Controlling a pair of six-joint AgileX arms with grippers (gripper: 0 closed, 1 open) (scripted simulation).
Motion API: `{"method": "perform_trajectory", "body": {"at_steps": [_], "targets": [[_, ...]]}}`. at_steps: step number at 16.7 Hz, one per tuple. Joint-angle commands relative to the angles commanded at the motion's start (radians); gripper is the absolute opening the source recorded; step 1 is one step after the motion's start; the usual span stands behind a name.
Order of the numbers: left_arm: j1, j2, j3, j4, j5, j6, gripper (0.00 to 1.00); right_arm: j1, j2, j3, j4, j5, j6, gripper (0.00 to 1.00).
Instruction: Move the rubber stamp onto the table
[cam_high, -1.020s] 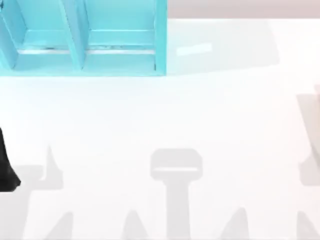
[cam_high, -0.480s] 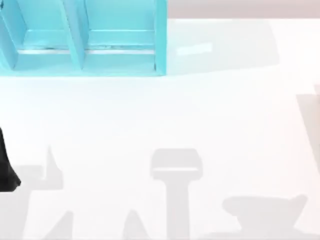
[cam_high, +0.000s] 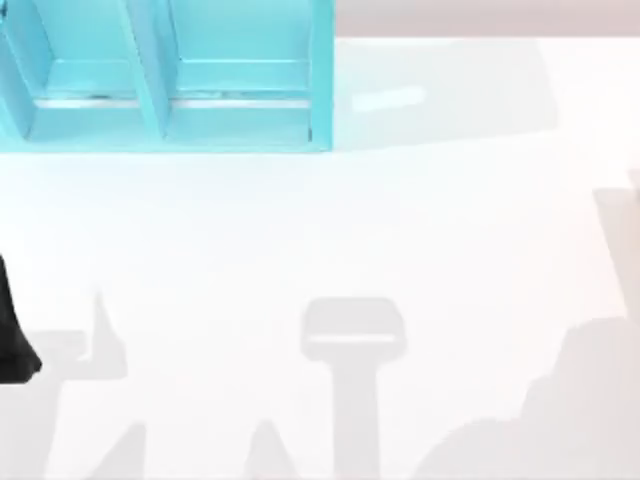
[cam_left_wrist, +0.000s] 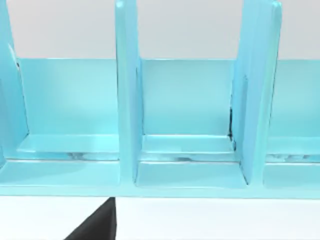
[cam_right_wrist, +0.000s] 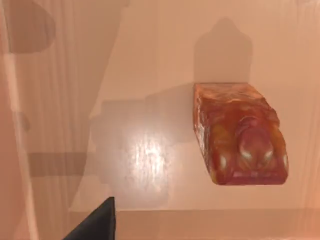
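Observation:
The rubber stamp (cam_right_wrist: 240, 135), an orange-brown block with a red knob, rests on a glossy orange-tan wooden surface (cam_right_wrist: 135, 150) in the right wrist view. My right gripper (cam_right_wrist: 97, 224) hangs above that surface, off to one side of the stamp and apart from it. The white table (cam_high: 330, 220) spreads across the top view. A dark part of my left arm (cam_high: 14, 340) sits at the table's left edge. In the left wrist view my left gripper (cam_left_wrist: 96, 226) faces the teal shelf.
A teal-blue shelf unit (cam_high: 170, 80) with upright dividers stands at the table's back left; the compartments (cam_left_wrist: 187, 105) seen from the left wrist hold nothing. Grey shadows (cam_high: 352, 340) lie over the front of the table.
A broad shadow has appeared at the table's front right and grown toward the right edge. The left arm has not moved.

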Motion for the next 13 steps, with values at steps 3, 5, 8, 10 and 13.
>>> {"method": "perform_trajectory", "body": {"at_steps": [3, 5, 8, 10, 13], "targets": [[0.000, 0.000, 0.000, 0.000, 0.000, 0.000, 1.00, -0.021, 0.064, 0.051, -0.048, 0.000, -0.020, 1.00], [0.000, 0.000, 0.000, 0.000, 0.000, 0.000, 1.00, -0.021, 0.065, 0.052, -0.049, 0.000, -0.021, 1.00], [0.000, 0.000, 0.000, 0.000, 0.000, 0.000, 1.00, -0.016, 0.062, 0.047, -0.044, 0.000, -0.019, 1.00], [0.000, 0.000, 0.000, 0.000, 0.000, 0.000, 1.00, -0.016, 0.063, 0.014, -0.011, 0.000, -0.016, 1.00], [0.000, 0.000, 0.000, 0.000, 0.000, 0.000, 1.00, -0.018, 0.078, -0.053, 0.070, 0.000, -0.018, 1.00]]}}
